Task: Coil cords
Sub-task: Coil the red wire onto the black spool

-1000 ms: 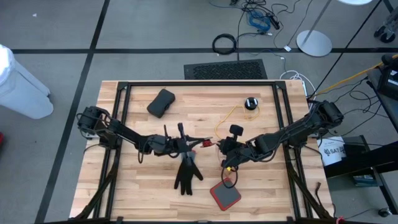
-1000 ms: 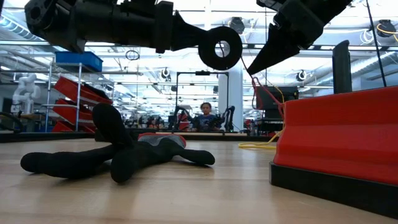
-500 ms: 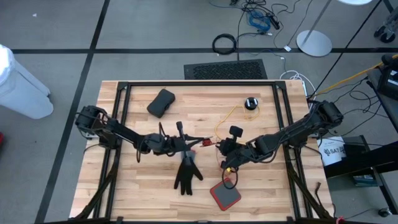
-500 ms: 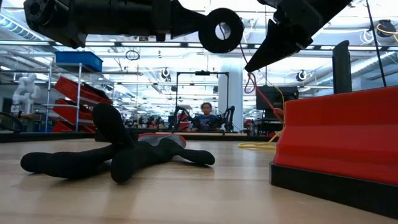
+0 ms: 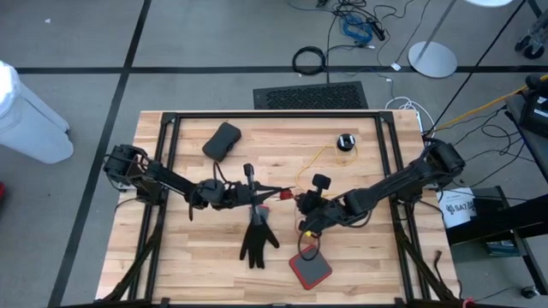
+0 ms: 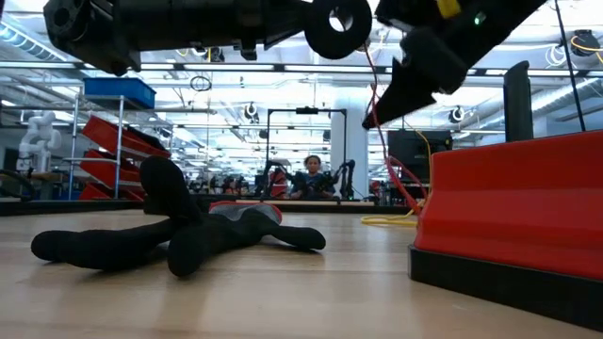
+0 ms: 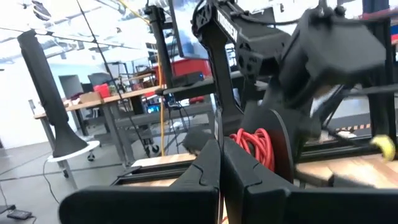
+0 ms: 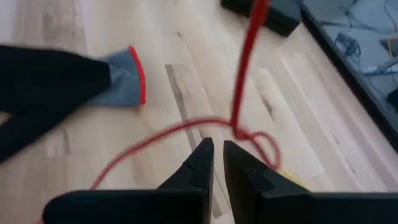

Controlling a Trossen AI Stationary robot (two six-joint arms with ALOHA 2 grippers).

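Wooden slatted table with a black metal frame, seen from above and from table height. Landmark: the black glove, one only, lying flat with fingers spread; soft fabric, a grey cuff edged in red.

Two dark arms. The left gripper sits just above the glove's cuff, its fingers clenched together; a coil of red cord and a black round disc show just beyond its tips, but whether it grasps either cannot be told. The right gripper is just to the right of the glove's cuff; its fingers stand almost together with a thin slit between them, and nothing visibly lies in that slit.

Cords: one thin red cord hangs taut in front of the right gripper and loops on the wood near the cuff; one thin yellow cord curves from beside the grippers to one small black round puck, well up and right of the glove.

Other items, one each: a dark grey square tray with a red rim, just right of the glove's fingers; a black rounded pouch, well above the glove.
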